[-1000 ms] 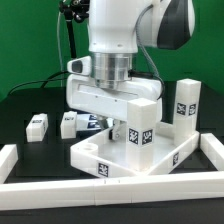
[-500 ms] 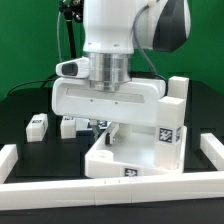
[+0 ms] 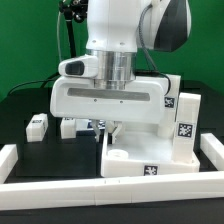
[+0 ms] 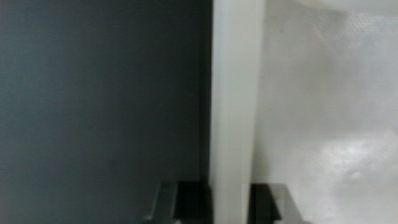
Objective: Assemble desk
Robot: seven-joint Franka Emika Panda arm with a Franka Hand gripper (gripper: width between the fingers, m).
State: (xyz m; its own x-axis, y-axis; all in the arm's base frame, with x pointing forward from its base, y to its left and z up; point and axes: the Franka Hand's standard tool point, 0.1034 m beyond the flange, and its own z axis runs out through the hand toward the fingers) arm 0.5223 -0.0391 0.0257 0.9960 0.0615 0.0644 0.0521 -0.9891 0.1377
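On the black table (image 3: 28, 150) the gripper (image 4: 224, 204) pinched the raised rim of the tabletop (image 3: 145, 160) — a firm hold, likely for turning it toward the loose legs (image 3: 38, 124).

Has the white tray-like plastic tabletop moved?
Yes. The white plastic tabletop slid toward the exterior view's right, away from the small white tagged leg block.
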